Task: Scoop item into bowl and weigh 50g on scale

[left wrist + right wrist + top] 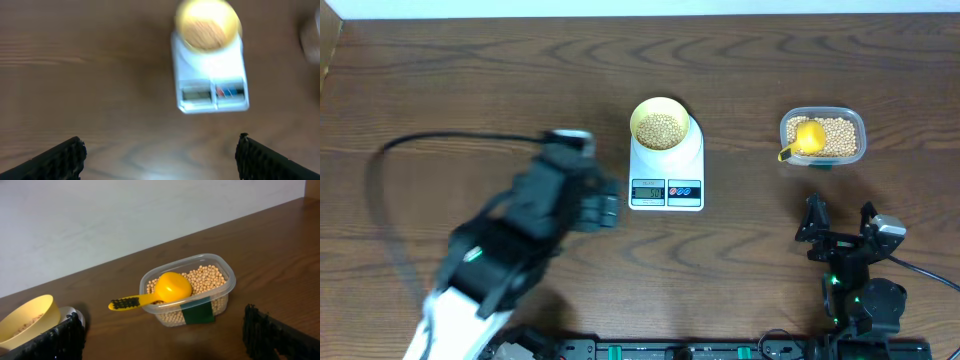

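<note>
Left side first: my left gripper point(160, 140) hangs over bare table point(470, 80), jaws as wide as they go and nothing between them, though that view is blurred. The scale point(666, 170) lies ahead of it and a touch to its right, about mid-table, with its display end toward the front edge. The bowl point(661, 125) stands on the scale's far end with a layer of beans point(660, 128) inside. The display reads about 50, so I can say we are near 50 g.

Moving right: the clear tub point(823, 135) sits well apart from the scale, toward the right edge, and holds more beans. The yellow scoop point(809, 136) rests on them, and its handle point(127, 302) pokes out over the tub's rim toward the scale.

My right gripper point(841, 210) sits between the tub and the front edge, jaws fully apart and empty. This is the relation that counts: the right arm is clearly the nearer 1, the tub lies straight ahead of its fingers, and the handle's long axis runs crosswise to that approach, pointing left. If another scoop is needed, I judge the right wrist has to reach forward and left to meet that handle.
</note>
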Tool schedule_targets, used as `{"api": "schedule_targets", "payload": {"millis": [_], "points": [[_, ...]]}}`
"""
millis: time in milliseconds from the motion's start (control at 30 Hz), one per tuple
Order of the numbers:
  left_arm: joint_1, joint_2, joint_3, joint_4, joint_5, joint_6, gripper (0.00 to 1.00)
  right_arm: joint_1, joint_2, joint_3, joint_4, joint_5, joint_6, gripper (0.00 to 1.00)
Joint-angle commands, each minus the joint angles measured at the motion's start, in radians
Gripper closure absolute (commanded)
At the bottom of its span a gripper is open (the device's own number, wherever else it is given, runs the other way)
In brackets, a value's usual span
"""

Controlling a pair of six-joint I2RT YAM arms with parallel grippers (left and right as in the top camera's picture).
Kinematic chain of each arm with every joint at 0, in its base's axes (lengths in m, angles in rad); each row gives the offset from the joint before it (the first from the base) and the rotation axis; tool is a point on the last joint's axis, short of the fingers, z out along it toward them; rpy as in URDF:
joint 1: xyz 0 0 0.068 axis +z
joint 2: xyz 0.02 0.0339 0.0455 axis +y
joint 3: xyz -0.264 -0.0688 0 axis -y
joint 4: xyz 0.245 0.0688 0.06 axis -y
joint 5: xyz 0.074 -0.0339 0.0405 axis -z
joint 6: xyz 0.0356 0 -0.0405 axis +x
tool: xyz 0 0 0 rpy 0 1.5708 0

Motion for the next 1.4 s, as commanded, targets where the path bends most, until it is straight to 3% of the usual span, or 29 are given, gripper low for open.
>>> {"api": "schedule_targets", "payload": {"millis": [0, 267, 667, 1367], "points": [[0.101, -0.09, 0.01, 0.002, -0.046, 0.006, 0.02, -0.005, -0.005, -0.001, -0.004, -0.006, -0.016, 0.01], [0.276, -0.331, -0.03, 0.056, -0.045, 0.076, 0.02, -0.005, -0.005, -0.001, -0.004, -0.006, -0.016, 0.01], [0.336, -0.644, -0.323, 0.264, -0.045, 0.089, 0.02, -0.005, -0.005, -0.001, -0.004, -0.006, -0.016, 0.01], [0.39, -0.866, -0.8, 0.707, -0.033, 0.088, 0.02, -0.005, -0.005, -0.001, -0.004, -0.006, -0.016, 0.01]]}}
